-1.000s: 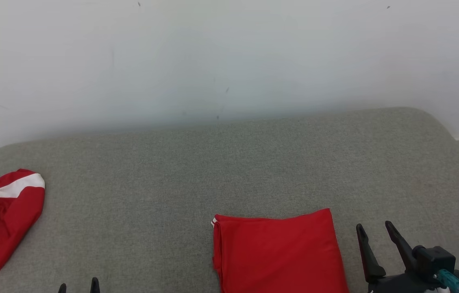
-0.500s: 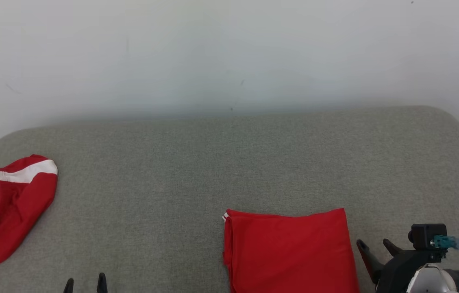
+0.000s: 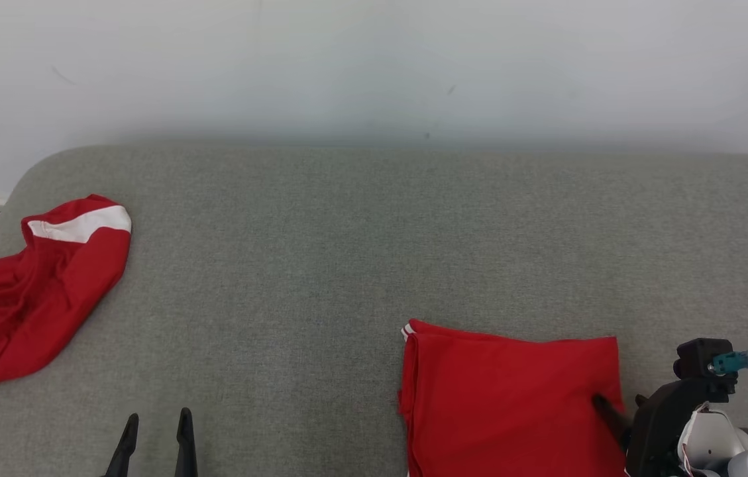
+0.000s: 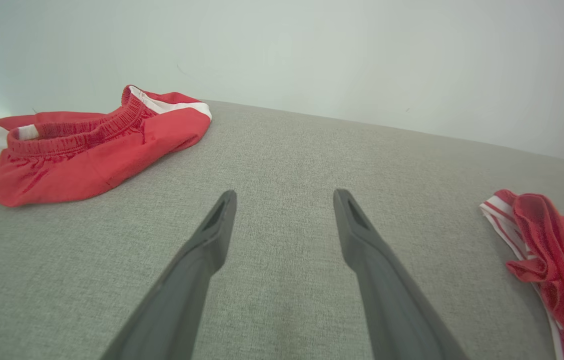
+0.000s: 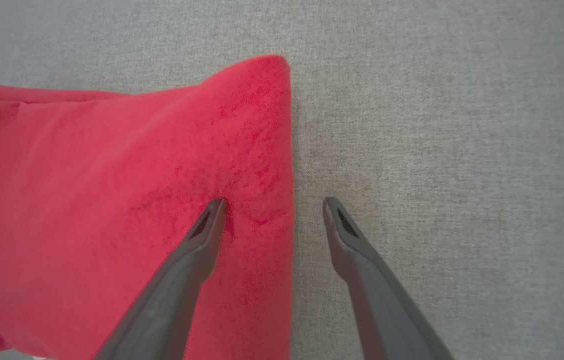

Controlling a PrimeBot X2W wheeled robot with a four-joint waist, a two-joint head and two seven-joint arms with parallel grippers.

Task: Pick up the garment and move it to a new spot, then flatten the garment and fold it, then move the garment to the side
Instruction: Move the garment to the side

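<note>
The garment (image 3: 506, 397) is a red folded rectangle lying flat on the grey padded surface (image 3: 347, 232), near its front right. My right gripper (image 3: 617, 401) points down at the garment's right edge. In the right wrist view this gripper (image 5: 274, 201) is open and straddles that edge: one finger (image 5: 202, 235) presses into the red garment (image 5: 112, 175), the other rests on bare grey fabric. My left gripper (image 3: 158, 415) is open and empty at the front left. The left wrist view shows the left gripper (image 4: 284, 192) low over the surface, with the folded garment (image 4: 561, 250) off to its right.
A second red garment with a white stripe (image 3: 29, 285) lies crumpled at the surface's left end, its elastic waistband (image 4: 82, 145) showing. A white wall (image 3: 347, 66) stands behind. The surface's rounded left corner (image 3: 16, 192) drops to the floor.
The camera has turned, shifting the whole picture right and up. My right gripper has tipped downward and come left onto the folded garment's right edge. The left gripper keeps its place.
</note>
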